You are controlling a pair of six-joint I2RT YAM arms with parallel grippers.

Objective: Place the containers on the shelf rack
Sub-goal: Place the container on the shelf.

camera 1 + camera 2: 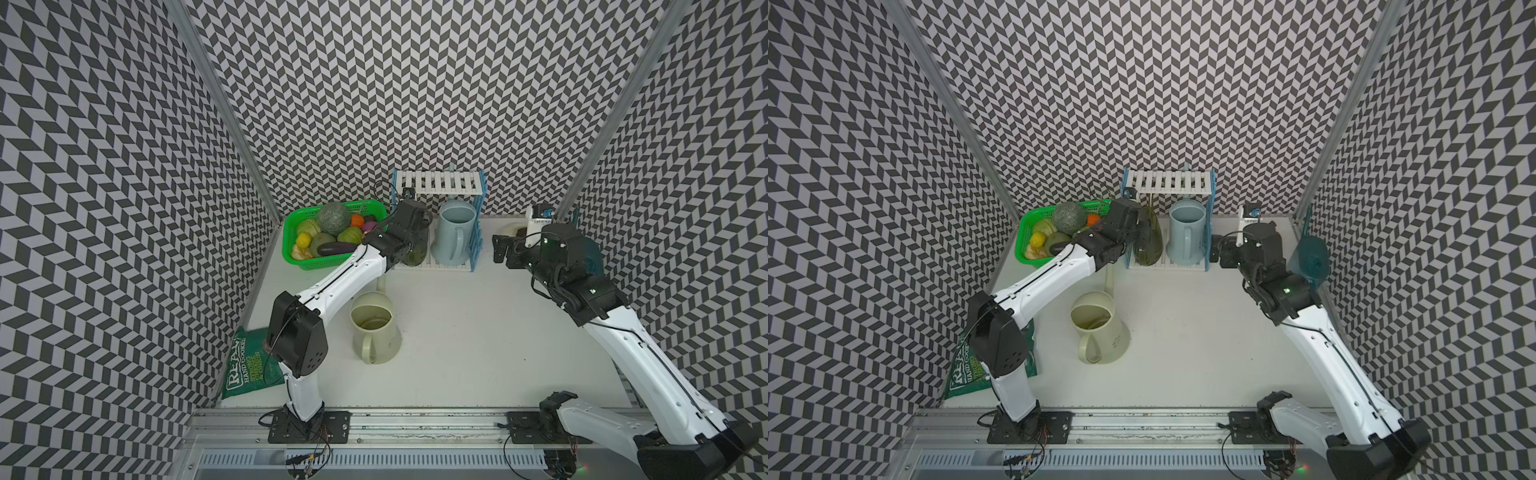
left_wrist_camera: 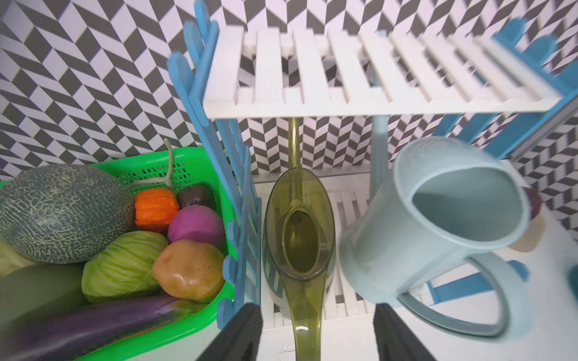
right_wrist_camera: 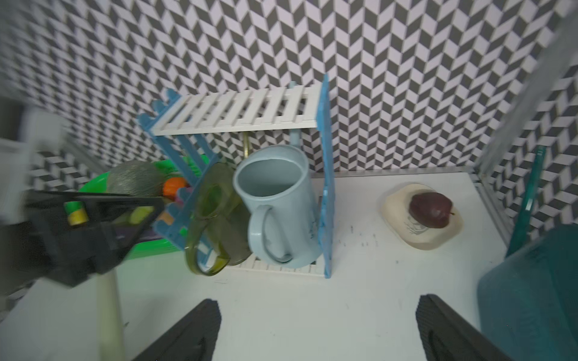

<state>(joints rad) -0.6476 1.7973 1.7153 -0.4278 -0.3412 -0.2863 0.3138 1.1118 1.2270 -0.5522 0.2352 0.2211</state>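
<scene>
Containers here were four watering cans, and two of them stood on the lower shelf of the shelf rack (image 1: 438, 183). At the far left a green snack bag (image 1: 245, 365) lay on the worktop (image 1: 478, 340), its one corner hidden under the left arm. Behind it, just beside the rack's left panel, was a green mesh basket (image 1: 316, 264) with produce.

The left pincer (image 2: 314, 308) could not be made out in both top views, because its own wrist covered it. In the left wrist view its jaws stood apart on both sides of the handle of the olive-green can (image 2: 297, 237), with a gap on each side and no touch. This can stood upright at the left end of the lower shelf. The cream can (image 1: 374, 328) stood upright on the worktop in front of the rack, and its spout went under the left arm. The pale blue can (image 1: 453, 232) stood at the right end of the lower shelf, near the olive-green one.

The right pincer (image 3: 319, 301) was spread wide over bare worktop and held nothing. Behind it a cream dish (image 3: 422, 234) carried a dark red fruit (image 3: 431, 209). The dark teal can (image 1: 1310, 259) was at the far right beside the wall, well apart from the rack. The right arm hid most of it, and the right wrist view cut it off at the edge.
</scene>
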